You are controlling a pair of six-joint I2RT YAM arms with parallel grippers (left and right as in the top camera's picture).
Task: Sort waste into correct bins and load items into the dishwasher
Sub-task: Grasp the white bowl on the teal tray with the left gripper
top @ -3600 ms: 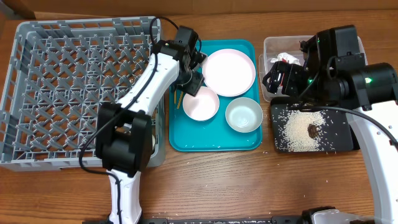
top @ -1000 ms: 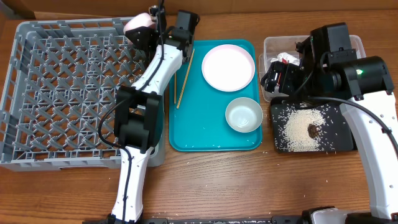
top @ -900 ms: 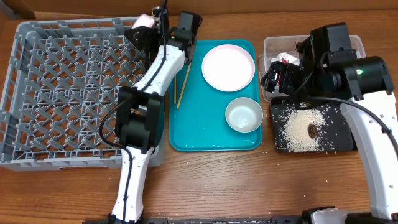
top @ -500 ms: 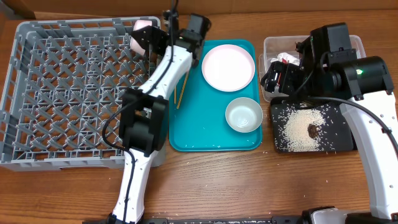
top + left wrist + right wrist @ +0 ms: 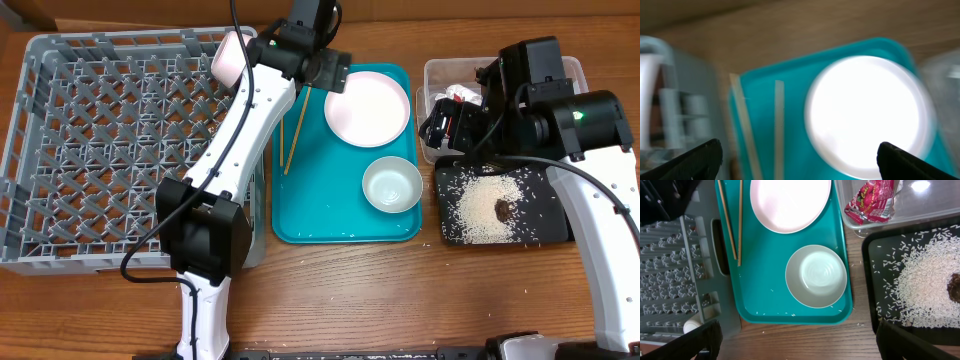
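Since the pink bowl [image 5: 228, 55] has gone from the teal tray [image 5: 300, 220] into the dish rack's [image 5: 90, 150] far corner, tilted, my left fingers [image 5: 695, 160] hang apart and empty above the plate [image 5: 368, 110], likely next.

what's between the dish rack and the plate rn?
Two chopsticks, lying on the teal tray between the dish rack and the plate; clearest in the right wrist view.

text: none legible | wrapper [image 5: 871, 202]: printing too small to read
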